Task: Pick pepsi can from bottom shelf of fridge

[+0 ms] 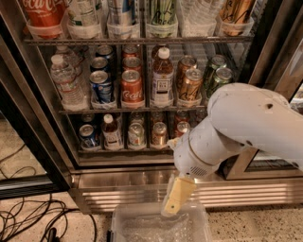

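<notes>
Pickup not started yet, I'd say. Camera view: pepsi can (88, 135) stands upright, long axis vertical, silver top up, at the left front end of the bottom shelf (124, 151) in the fridge (123, 182). Gripper (174, 201) hangs low over a clear bin (142, 229), well apart from the can. Clenched or released, can't tell.

The arm (246, 123) blocks the right end of the bottom shelf (118, 150); what stands there is out of sight. The gripper (173, 204) hangs low before the fridge (118, 182) base, over the bin (142, 222), just a pale blur. The pepsi can (88, 136) logo is too small to read. The top-row cans (122, 12) are cut by the upper edge, the bin by the lower, and the arm runs off right.
</notes>
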Motion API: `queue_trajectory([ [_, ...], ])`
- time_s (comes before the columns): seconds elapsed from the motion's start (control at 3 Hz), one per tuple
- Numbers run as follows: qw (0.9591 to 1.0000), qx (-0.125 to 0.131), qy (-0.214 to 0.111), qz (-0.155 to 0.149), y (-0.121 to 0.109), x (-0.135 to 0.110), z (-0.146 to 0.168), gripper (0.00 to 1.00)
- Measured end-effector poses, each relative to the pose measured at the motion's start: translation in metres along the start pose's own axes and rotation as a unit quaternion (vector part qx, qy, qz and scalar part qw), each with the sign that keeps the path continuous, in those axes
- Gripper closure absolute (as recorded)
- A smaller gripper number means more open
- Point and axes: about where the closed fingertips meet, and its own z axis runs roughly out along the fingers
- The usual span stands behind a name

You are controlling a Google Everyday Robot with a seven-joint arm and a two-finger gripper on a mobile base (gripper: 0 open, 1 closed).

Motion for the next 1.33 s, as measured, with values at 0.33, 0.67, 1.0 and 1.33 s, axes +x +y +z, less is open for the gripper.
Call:
queue_trajectory([
  [0.33, 1.0, 0.0, 0.0, 0.0, 0.0, 0.0, 0.0, 0.0],
  [0.67, 0.9996, 0.012, -0.026, -0.009, -0.002, -0.007, 0.02, 0.0],
  [1.0, 0.9961, 0.017, -0.084, -0.024, -0.005, -0.018, 0.071, 0.0],
  [1.33, 0.9882, 0.042, -0.142, -0.039, -0.029, -0.031, 0.116, 0.0],
])
